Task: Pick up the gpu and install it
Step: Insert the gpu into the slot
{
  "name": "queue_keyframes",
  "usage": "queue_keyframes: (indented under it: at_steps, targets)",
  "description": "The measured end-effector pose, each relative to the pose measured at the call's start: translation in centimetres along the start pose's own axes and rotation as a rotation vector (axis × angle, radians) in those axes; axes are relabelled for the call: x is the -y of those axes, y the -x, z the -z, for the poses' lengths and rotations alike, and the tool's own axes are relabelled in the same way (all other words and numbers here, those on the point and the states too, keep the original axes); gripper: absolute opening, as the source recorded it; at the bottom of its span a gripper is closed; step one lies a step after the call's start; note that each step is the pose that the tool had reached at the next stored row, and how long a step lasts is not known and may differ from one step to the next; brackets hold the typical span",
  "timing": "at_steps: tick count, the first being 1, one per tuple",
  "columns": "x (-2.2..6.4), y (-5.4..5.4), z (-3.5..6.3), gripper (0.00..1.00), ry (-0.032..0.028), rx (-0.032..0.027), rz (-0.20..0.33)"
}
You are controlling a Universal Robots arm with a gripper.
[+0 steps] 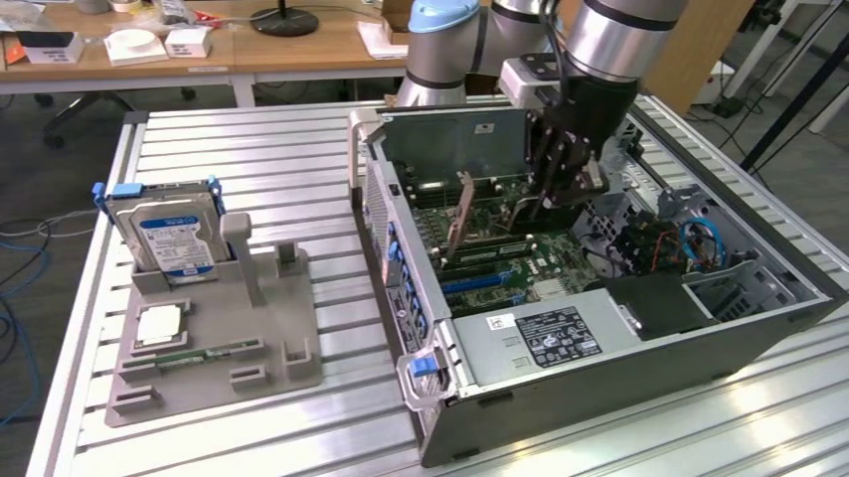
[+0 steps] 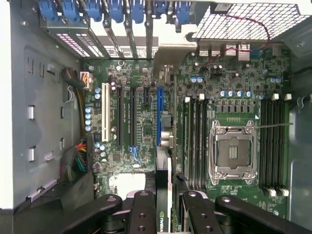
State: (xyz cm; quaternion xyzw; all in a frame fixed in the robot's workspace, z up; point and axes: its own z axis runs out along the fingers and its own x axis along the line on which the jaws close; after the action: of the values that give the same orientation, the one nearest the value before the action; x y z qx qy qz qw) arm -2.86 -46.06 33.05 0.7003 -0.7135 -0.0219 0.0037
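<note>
My gripper (image 1: 558,197) reaches down into the open computer case (image 1: 637,348), over the motherboard (image 2: 146,97). It is shut on the gpu (image 2: 164,195), a slim black card seen edge-on between the two black fingers (image 2: 141,214). The card hangs above the board, in line with the long blue slot (image 2: 159,117) and apart from it. The black and white slots beside the blue one stand empty.
The bare CPU socket (image 2: 231,151) and memory slots lie beside the card's line. Blue latches (image 2: 117,9) line the case's rear wall. Towards the exterior view's left, a grey fixture (image 1: 265,328) holds a blue-labelled hard drive (image 1: 173,238), a chip (image 1: 157,326) and a green memory stick (image 1: 199,355).
</note>
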Motion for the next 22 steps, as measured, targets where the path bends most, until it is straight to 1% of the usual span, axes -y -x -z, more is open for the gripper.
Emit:
queue_keyframes:
  at_steps: [2,4,6,7,15,22]
  targets:
    - [-0.29,0.0,-0.21,0.26,-0.0015,-0.0003,0.0]
    - [-0.29,0.0,-0.26,0.26,-0.002,-0.0021,0.002]
    - [-0.33,0.0,-0.37,0.26,-0.0053,-0.0031,0.004]
    - [-0.33,0.0,-0.38,0.26,-0.0056,-0.0033,0.005]
    - [-0.32,0.0,-0.58,0.26,-0.0057,-0.0034,0.005]
    - [-0.45,-0.1,-1.62,0.26,-0.0057,-0.0035,0.004]
